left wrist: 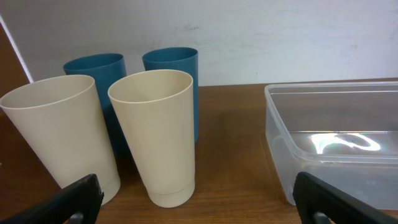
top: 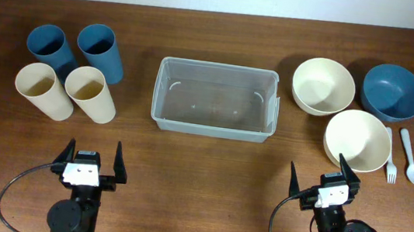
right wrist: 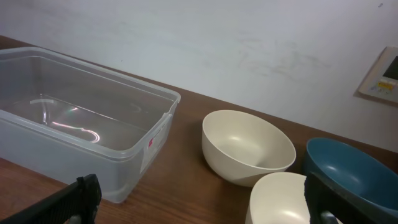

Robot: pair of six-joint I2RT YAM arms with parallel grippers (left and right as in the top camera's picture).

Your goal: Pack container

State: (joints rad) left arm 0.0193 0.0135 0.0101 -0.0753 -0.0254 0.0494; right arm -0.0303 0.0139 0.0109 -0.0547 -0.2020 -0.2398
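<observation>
The clear plastic container (top: 212,124) sits empty at the middle of the table, long side facing me. Both grippers hover near the front edge and hold nothing. My left gripper (top: 93,158) stands open, below and left of the container. In the left wrist view its fingers (left wrist: 74,200) frame a cream cup and bare wood, with the container's wall (left wrist: 281,146) ahead on the right. My right gripper (top: 322,176) stands open, below and right of the container. In the right wrist view the container (right wrist: 68,163) lies ahead to the left.
Two blue cups (top: 51,46) and two cream cups (top: 88,92) stand upright left of the container. To its right are two cream bowls (top: 323,86), a blue bowl (top: 393,92), a white fork (top: 391,156) and a white spoon (top: 410,155). The nearer cream bowl (top: 357,139) lies just beyond my right gripper.
</observation>
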